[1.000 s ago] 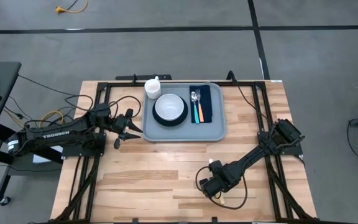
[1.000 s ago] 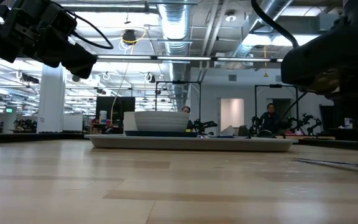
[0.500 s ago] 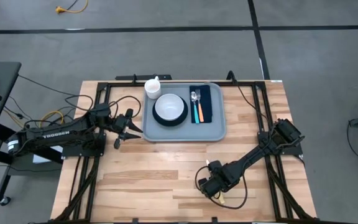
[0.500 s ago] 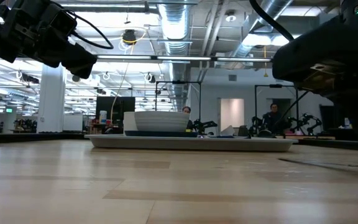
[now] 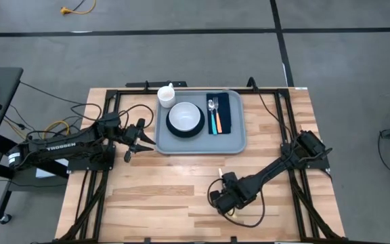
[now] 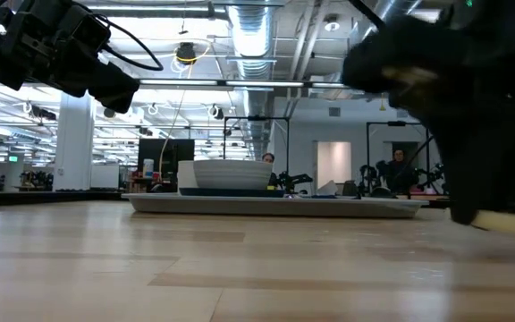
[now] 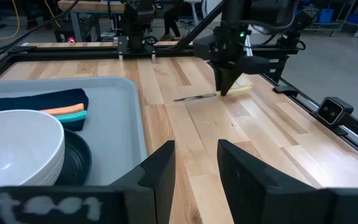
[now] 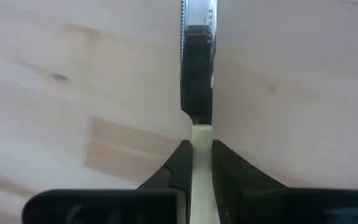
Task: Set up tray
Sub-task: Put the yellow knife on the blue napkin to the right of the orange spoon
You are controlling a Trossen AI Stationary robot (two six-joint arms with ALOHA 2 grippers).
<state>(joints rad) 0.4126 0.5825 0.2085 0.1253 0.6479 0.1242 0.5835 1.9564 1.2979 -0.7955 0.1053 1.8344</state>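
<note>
Seen from above, a light wooden butcher-block table (image 5: 181,196) carries two dark robot arms, one tray and one loose knife.

At about nine o'clock on the table, the left arm lies low and stretched toward the centre. The left gripper (image 5: 144,139) hovers just beside the tray's left edge. Its two dark fingers (image 7: 160,171) stand apart with bare wood between them, grasping nothing.

At twelve o'clock sits the large grey-blue rectangular plastic tray (image 5: 229,144) with rounded corners and a low rim. On it are one white bowl (image 5: 185,116) resting in one dark round plate (image 5: 172,128), and, toward three o'clock of the bowl, one dark navy folded napkin (image 5: 225,112). On the napkin lie two utensils side by side, one with an orange handle (image 5: 212,123) and one with a teal handle (image 5: 218,123). One small white cup (image 5: 166,95) stands at the tray's far left corner, touching its rim.

At about five o'clock, the right arm reaches in from the table's right edge, elbow bent, wrist tipped down. The right gripper (image 5: 223,198) is pinched onto the cream handle of a table knife (image 8: 197,93), whose metal blade is held just above the wood, well apart from the tray.
</note>
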